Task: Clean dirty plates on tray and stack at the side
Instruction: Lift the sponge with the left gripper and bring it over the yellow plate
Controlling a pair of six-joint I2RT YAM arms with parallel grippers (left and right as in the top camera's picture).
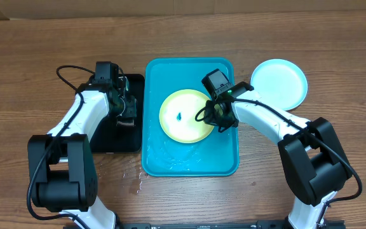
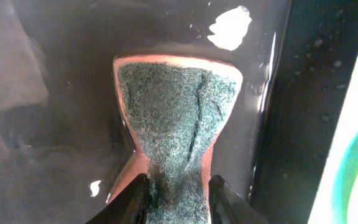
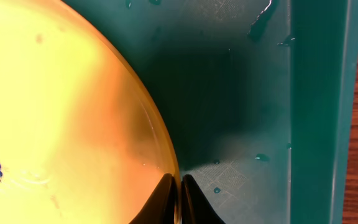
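— What colour's the tray (image 1: 227,159)?
— Turquoise, one shade all over. The yellow plate (image 1: 186,130) is a pale yellow-green, with a small blue smudge (image 1: 180,117) near its middle.
— And the other one?
— The blue plate (image 1: 279,83) is light blue, plain as far as I can see. The black tray (image 1: 122,143) is glossy black. The sponge (image 2: 176,118) is dark green and fuzzy, with a pinkish-orange edge.
— The table (image 1: 43,51)?
— Brown, wood grain. The arms (image 1: 78,117) are white with black joints.
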